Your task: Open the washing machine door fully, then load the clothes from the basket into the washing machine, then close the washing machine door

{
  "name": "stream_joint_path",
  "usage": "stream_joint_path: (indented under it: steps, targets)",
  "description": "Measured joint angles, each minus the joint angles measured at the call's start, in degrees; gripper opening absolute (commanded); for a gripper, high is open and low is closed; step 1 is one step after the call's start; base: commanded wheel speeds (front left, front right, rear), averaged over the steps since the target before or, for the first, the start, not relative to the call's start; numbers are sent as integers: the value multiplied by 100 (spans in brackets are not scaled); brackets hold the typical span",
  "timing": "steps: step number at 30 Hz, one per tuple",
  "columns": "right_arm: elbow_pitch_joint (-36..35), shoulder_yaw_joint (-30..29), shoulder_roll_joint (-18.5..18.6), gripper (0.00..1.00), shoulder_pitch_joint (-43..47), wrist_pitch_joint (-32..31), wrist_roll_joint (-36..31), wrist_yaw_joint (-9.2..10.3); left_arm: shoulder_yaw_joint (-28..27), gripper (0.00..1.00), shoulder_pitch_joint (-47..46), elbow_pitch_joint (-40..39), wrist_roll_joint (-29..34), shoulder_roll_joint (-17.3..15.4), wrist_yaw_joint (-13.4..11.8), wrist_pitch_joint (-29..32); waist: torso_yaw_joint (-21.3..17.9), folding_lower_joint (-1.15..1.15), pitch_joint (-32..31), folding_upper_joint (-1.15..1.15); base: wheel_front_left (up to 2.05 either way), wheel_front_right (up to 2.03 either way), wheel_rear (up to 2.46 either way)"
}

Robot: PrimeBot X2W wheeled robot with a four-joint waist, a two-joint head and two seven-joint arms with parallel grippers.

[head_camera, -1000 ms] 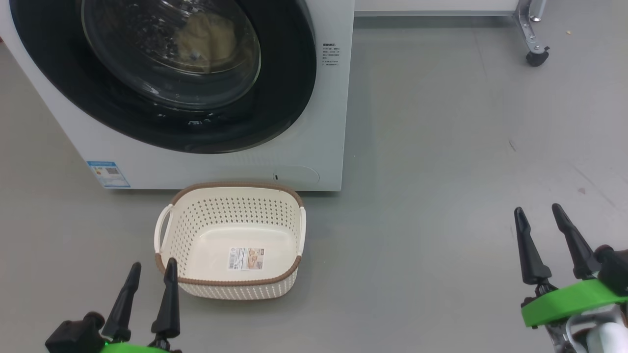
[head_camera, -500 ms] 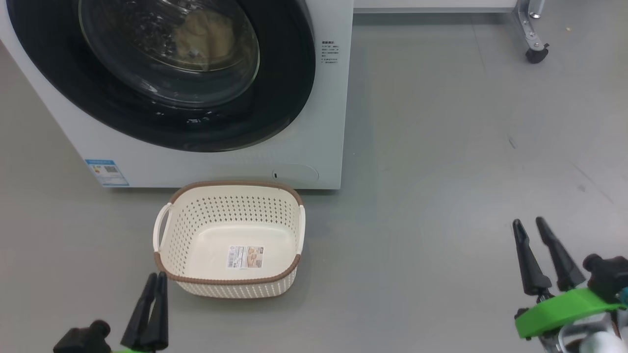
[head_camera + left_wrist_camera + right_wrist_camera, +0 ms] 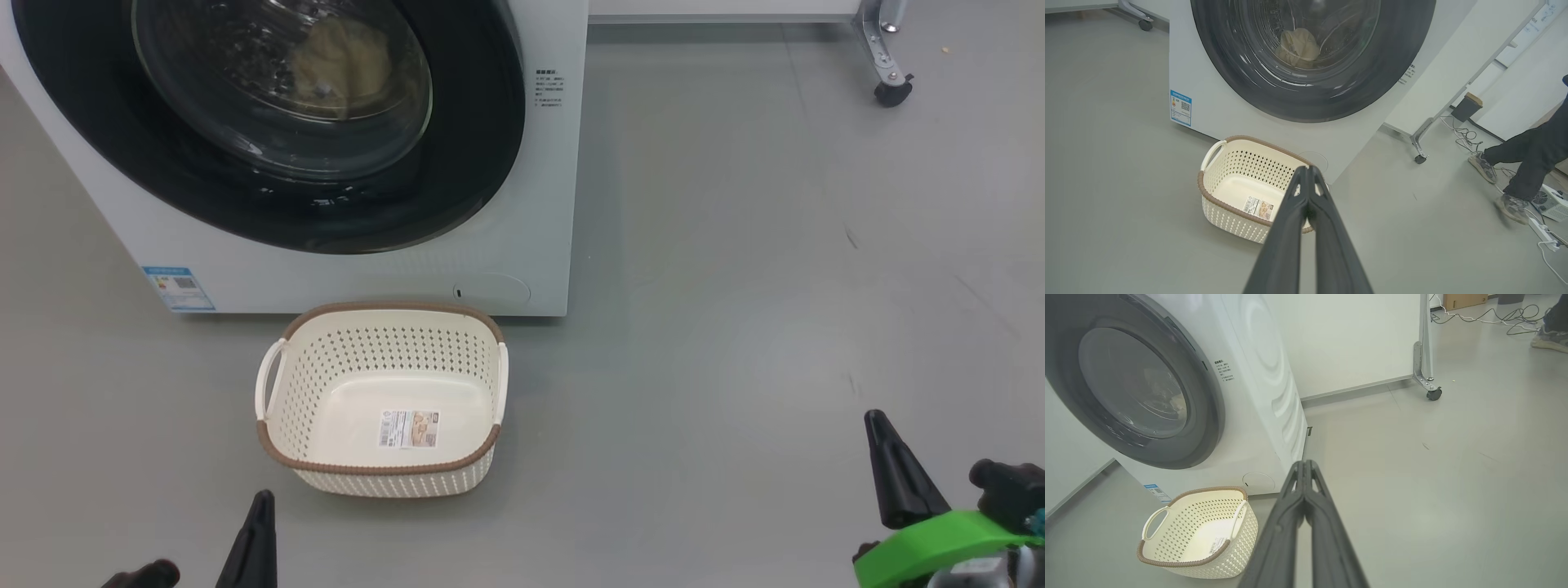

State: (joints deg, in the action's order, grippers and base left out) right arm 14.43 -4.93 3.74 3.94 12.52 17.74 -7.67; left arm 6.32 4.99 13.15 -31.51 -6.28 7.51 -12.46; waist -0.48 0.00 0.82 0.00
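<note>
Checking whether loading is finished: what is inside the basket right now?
The basket is empty but for a label on its bare cream floor. The foot of its near wall is hidden behind the rim.

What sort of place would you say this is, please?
Probably a lab or test room staged as a laundry corner: a washing machine and a basket stand on a grey floor, beside a wheeled partition, with loose cables trailing.
</note>
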Motion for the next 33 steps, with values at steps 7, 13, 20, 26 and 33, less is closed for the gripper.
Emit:
stream_joint_path:
  steps: [7, 13, 20, 26, 33]
  targets:
    - [0, -7, -5, 0, -7, -120, 456, 0, -40, 0, -11, 20, -387, 8, 0, 113, 3, 0, -4, 0, 0, 0, 0]
    - [1, -14, -11, 0, -66, -218, 781, 0, -58, 0, -55, 31, -656, 10, 0, 198, 5, 0, -7, 0, 0, 0, 0]
    - [2, -32, -18, 0, -99, -309, 1235, 0, -89, 0, -135, 56, -1036, 21, 0, 299, 8, 0, -11, 0, 0, 0, 0]
    - [3, -40, -24, 0, -100, -411, 1625, 0, -177, 0, -139, 78, -1357, 35, -1, 391, 11, 0, -15, 0, 0, 0, 0]
    - [8, -53, -27, 0, -160, -542, 2075, 0, -232, 0, -183, 88, -1736, 47, -1, 492, 14, 0, -18, 0, 0, 0, 0]
